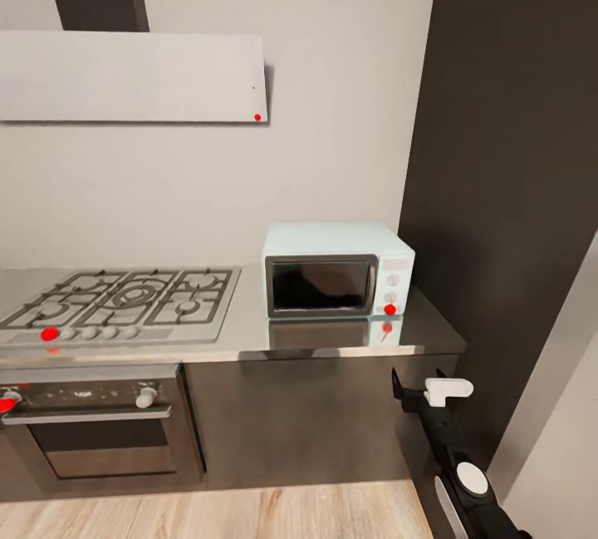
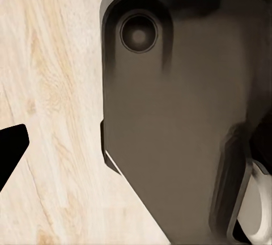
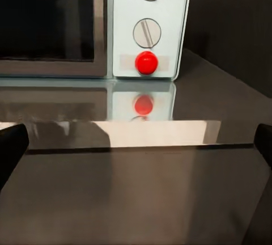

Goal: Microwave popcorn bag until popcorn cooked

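The microwave (image 1: 336,271) stands on the countertop (image 1: 249,331), door closed, right of the hob (image 1: 124,300). The right gripper (image 3: 136,143) hangs spread before its red light (image 3: 146,62). I see no popcorn bag here. Risk: reaching forward may knock the knobs.

I can't read any words or numbers here. My microwave (image 1: 336,270) has two round knobs (image 3: 147,32) and a red button (image 3: 146,62), but no letters beside them that I can make out. The oven (image 1: 91,418) panel has some tiny pale marks, too blurry to read.
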